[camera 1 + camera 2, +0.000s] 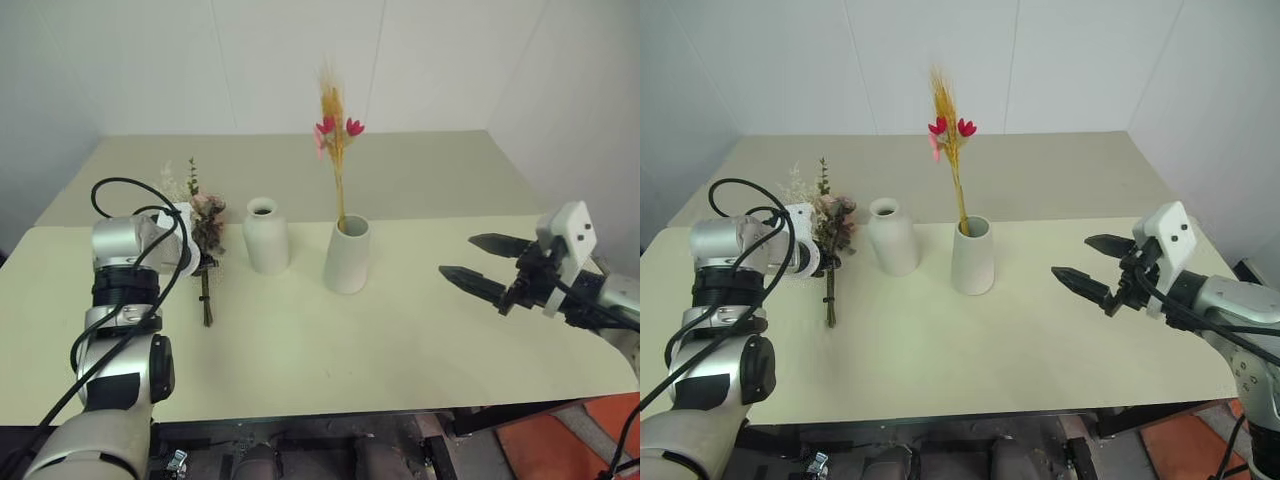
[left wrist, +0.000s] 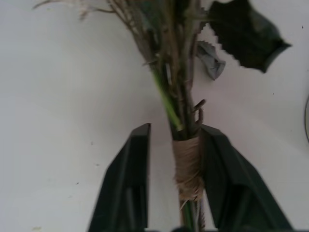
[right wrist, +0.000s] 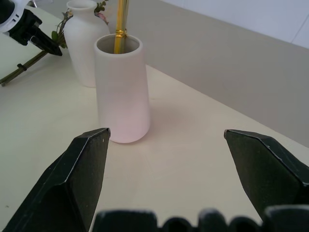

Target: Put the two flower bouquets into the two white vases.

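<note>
The bushy bouquet of pink roses and green leaves lies flat on the table, left of the bottle-shaped white vase. My left gripper is lowered onto it and straddles the twine-tied stems. One finger touches the twine and a gap shows beside the other. The thin yellow-stemmed bouquet with pink-red blossoms stands upright in the tapered white vase. Off to the right, my right gripper hovers above the table, open and holding nothing, pointing toward the vases.
The cream table stretches bare in front of the vases and between them and my right gripper. A second table surface extends behind, up to the white wall. Black cables loop over my left arm.
</note>
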You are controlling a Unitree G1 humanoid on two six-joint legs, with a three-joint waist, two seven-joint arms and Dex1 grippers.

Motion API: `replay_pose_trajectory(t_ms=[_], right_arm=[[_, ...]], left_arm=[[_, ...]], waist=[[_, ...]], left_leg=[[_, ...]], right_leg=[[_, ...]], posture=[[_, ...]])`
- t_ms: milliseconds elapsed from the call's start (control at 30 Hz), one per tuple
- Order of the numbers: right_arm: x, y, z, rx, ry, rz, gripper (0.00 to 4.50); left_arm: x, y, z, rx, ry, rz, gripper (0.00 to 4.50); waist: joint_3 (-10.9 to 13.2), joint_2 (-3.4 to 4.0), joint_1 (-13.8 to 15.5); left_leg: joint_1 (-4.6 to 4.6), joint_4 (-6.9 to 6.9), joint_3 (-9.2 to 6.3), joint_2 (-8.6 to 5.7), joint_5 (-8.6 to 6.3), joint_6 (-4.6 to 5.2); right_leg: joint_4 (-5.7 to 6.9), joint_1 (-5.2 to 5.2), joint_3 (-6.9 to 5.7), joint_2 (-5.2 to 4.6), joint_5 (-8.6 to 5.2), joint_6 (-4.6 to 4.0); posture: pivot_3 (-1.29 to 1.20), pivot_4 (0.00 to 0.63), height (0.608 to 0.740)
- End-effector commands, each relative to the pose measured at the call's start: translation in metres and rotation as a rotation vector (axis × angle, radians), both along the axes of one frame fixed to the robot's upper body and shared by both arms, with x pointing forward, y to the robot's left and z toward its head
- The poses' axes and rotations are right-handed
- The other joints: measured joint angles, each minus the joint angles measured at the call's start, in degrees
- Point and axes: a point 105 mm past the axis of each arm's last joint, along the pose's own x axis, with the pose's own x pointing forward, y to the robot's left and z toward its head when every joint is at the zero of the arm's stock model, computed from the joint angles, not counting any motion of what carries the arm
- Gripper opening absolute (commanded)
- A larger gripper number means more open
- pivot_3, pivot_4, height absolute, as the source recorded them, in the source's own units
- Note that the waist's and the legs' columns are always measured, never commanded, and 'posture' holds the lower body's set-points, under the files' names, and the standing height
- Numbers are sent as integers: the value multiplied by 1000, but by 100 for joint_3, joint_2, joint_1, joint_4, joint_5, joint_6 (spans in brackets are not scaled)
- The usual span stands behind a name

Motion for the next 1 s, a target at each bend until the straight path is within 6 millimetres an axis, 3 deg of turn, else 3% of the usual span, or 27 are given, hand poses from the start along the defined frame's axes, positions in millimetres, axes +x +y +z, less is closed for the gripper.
replay_pose_trajectory(t_ms=[33,167,267,367,467,667,833,1000], right_arm=[[-14,0,19,-23,-102,33,4500],[-30,1,24,-25,-129,105,4500],[-41,2,22,-28,-107,149,4500],[-50,2,21,-33,-94,185,4500],[-52,1,17,-49,-91,179,4500],[-52,2,12,-46,-91,171,4500],[-52,3,9,-44,-101,157,4500],[-55,3,5,-40,-110,116,4500]], left_arm=[[9,6,28,16,-93,46,239],[13,22,36,5,-152,135,139],[19,34,52,-21,-296,196,139],[21,35,109,-153,-712,128,139],[0,30,161,-285,-1052,-15,139],[-33,9,216,-577,-1470,-387,139],[-31,-12,235,-837,-1525,-549,139],[-12,-42,225,-890,-1419,-670,139]], waist=[[0,0,5],[0,0,13],[0,-1,15],[0,-1,14],[1,-4,13],[0,-4,40],[-1,-7,104],[-2,-9,133]], left_leg=[[-4,0,0,0,0,0],[-13,0,0,-2,0,-1],[-12,1,0,-2,0,-1],[-11,1,1,-1,0,-2],[-12,1,4,2,0,-5],[8,5,7,-2,1,-6],[11,13,5,-4,4,-9],[11,13,4,-6,5,-9]], right_leg=[[-4,0,-1,-1,1,1],[-14,-1,-2,-4,4,7],[-14,0,-3,-5,5,8],[-13,0,-2,-5,6,9],[-13,0,-2,-5,9,4],[-14,22,-1,-7,8,6],[-15,34,0,-6,12,11],[-17,34,1,-5,12,12]], posture=[[0,150,740],[0,150,740],[0,150,740],[0,150,740],[0,150,740],[0,150,740],[0,150,740],[0,150,740]])
